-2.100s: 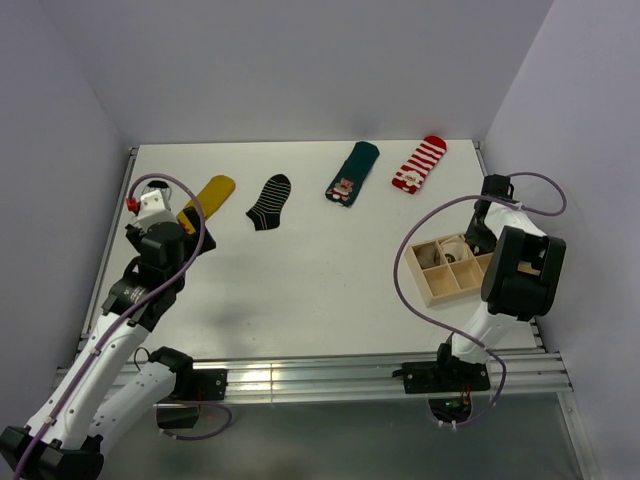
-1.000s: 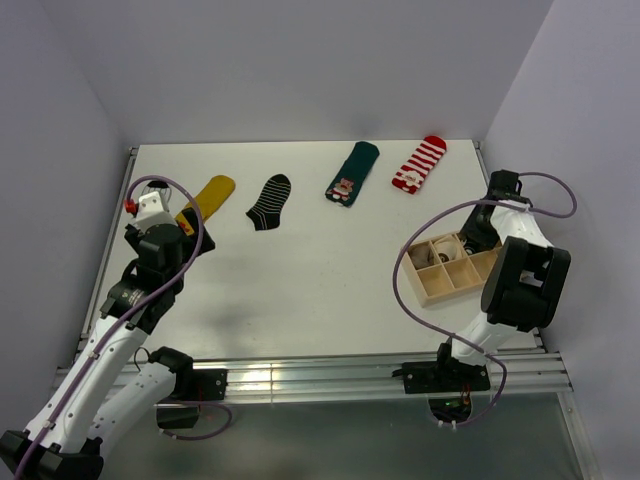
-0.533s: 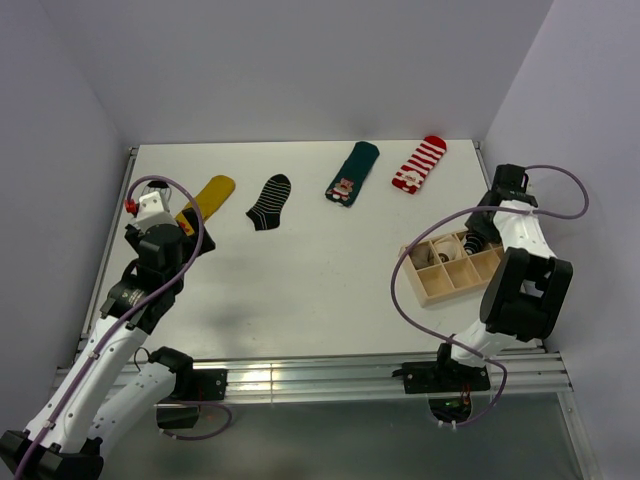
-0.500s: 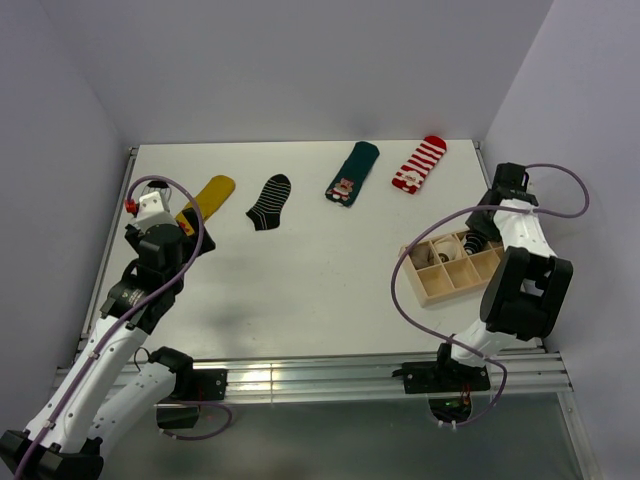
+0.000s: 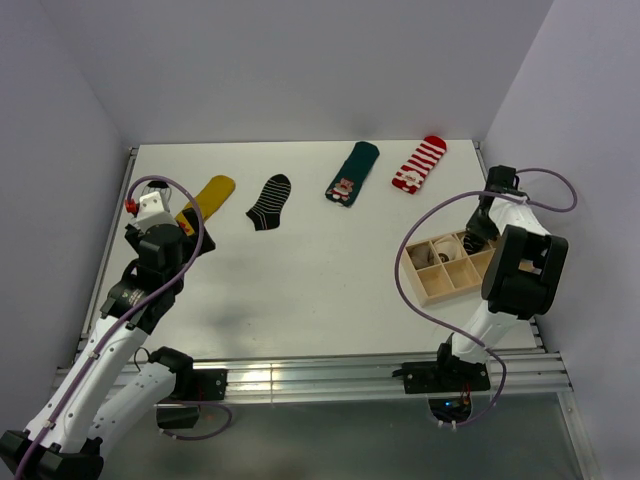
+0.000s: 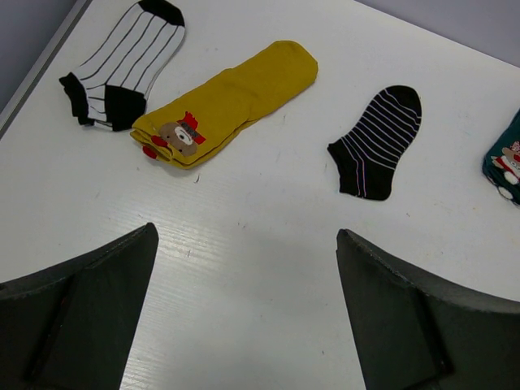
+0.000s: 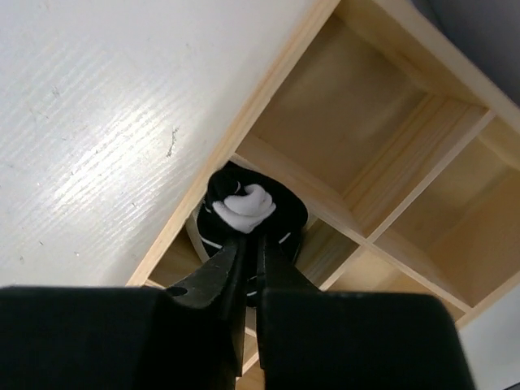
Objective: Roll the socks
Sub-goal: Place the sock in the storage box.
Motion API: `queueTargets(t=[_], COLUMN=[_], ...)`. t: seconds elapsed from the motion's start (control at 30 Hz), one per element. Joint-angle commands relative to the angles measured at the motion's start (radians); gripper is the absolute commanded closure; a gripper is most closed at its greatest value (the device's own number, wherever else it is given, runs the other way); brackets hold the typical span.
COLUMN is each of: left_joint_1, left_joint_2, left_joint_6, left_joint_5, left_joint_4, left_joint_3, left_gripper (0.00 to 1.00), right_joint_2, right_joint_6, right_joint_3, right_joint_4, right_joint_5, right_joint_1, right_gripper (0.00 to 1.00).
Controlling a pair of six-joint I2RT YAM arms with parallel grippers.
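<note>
Yellow sock point(image 6: 236, 97), black striped sock point(image 6: 378, 142), red-white striped sock point(image 5: 419, 165)

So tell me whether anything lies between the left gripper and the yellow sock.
Nothing visible does. Only bare table separates the open left gripper from the yellow sock; the white striped sock lies beside it, the black striped sock off to the side.

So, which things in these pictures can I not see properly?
- White sock with black lines: in the top view, the left arm hides it.
- Green sock: in the left wrist view, the right edge cuts it off.
- Rolled sock: in the right wrist view, the right gripper covers its near part; pinched or only touched, I cannot tell.
- Tray contents: in the top view, too small and partly under the right arm.
</note>
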Motion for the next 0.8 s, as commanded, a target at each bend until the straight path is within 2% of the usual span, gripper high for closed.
queueTargets(t=[0.0,0.07,0.23,0.43,0.53,0.63,0.77], left_joint_1=[-0.001,0.000,0.000,0.002,0.003,0.007,0.010], left_joint_2=[-0.008,-0.008,-0.008,-0.004,-0.005,-0.007,-0.013], left_joint_6=[0.016,0.016,0.016,0.019,0.019,0.021,0.021], left_joint_5=[0.008,0.008,0.010,0.014,0.019,0.025,0.024], left_joint_4=[0.041,0.043,0.043,0.046,0.046,0.047,0.049], left_joint_3=[-0.004,-0.004,-0.005,-0.007,-0.008,-0.008,-0.007], left_gripper=[0.03,0.03,0.03,0.03,0.03,0.03,0.03], right_joint_2=[0.029,0.047,0.093,0.170,0.199,0.184,0.120], right_joint_6=[-0.017,-0.020,-0.024,-0.006,0.008,0.019,0.046], right_joint_3=[-0.046,-0.051,-0.058,0.012,0.055,0.071,0.112], right_joint_4=[0.007,-0.007,-0.033,-0.100,-0.149,-0.152,-0.166], right_joint_5=[0.009,0.009,0.015,-0.014,-0.035,-0.077,-0.078], right_joint_1=[0.002,0.002,-0.001,-0.010,-0.010,-0.010,-0.009], right_gripper=[0.96,1.00,1.00,0.99,0.77,0.66,0.59])
